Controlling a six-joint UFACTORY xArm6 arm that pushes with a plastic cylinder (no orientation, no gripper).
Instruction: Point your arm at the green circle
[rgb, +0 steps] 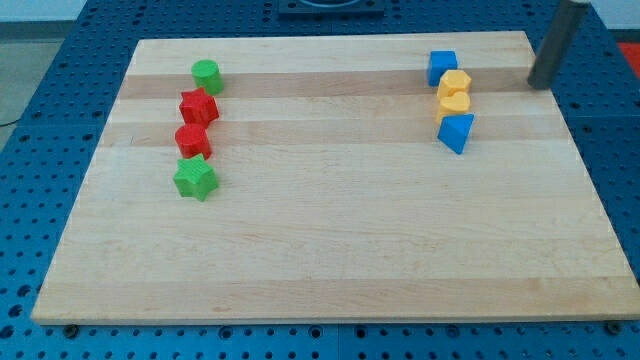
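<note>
The green circle (206, 74) sits at the top left of the wooden board (330, 250). Below it, in a column, are a red star (198, 106), a red hexagon-like block (192, 139) and a green star (195, 180). My tip (540, 84) is at the board's top right edge, far to the right of the green circle. It stands right of the blue and yellow column.
At the top right a column holds a blue cube (442, 67), a yellow block (455, 82), a yellow heart (452, 103) and a blue triangular block (456, 132). The board lies on a blue perforated table (40, 120).
</note>
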